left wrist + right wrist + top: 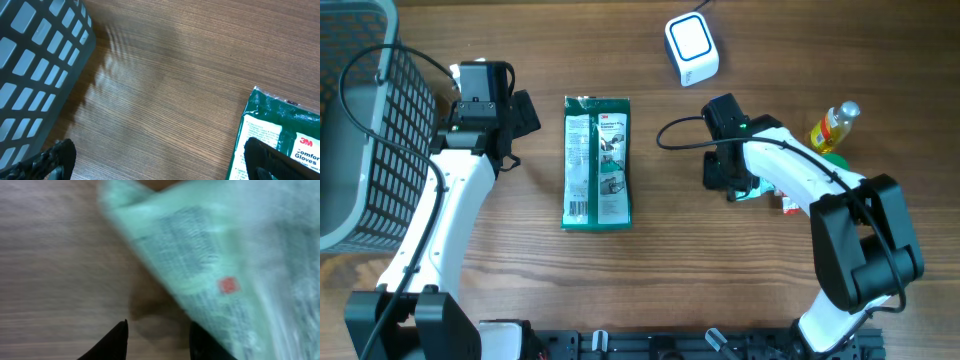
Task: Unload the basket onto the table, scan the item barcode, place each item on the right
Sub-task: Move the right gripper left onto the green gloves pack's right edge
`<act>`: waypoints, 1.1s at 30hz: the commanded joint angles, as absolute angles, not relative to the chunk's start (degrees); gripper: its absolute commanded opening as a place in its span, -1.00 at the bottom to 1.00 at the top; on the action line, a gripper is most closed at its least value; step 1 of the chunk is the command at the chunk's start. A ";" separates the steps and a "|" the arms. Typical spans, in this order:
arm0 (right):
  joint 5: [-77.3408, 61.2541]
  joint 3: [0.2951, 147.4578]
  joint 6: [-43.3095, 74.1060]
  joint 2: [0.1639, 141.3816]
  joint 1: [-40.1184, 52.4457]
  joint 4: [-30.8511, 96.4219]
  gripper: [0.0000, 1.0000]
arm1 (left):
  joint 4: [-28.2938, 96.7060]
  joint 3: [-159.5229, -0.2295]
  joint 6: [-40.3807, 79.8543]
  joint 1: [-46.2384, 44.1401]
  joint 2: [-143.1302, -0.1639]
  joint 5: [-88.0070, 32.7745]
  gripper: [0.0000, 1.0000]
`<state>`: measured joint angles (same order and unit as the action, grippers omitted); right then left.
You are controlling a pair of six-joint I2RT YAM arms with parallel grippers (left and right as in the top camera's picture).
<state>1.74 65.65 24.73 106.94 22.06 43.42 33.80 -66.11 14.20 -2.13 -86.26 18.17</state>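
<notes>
A green 3M glove pack (598, 162) lies flat mid-table, printed back and barcode up; its corner (280, 135) shows in the left wrist view. The white scanner (691, 48) stands at the far edge. My left gripper (490, 115) hovers wide open (161, 167) over bare wood between basket and pack, its right finger (270, 160) near the pack's corner. My right gripper (728, 180) is low over the table beside a pale green packet (752, 190). That packet (225, 265) is blurred, just right of the right finger (205, 342). Only wood and shadow show between those fingertips (159, 330).
A grey mesh basket (370, 120) fills the left edge, and its wall (35, 60) shows in the left wrist view. A yellow bottle (833, 127) stands at the right behind something green. A small red and white item (787, 205) sits under the right arm.
</notes>
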 commanded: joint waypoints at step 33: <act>-13.34 67.53 24.38 107.42 39.16 16.05 0.99 | 33.63 -66.72 13.69 -1.85 -86.19 18.70 1.00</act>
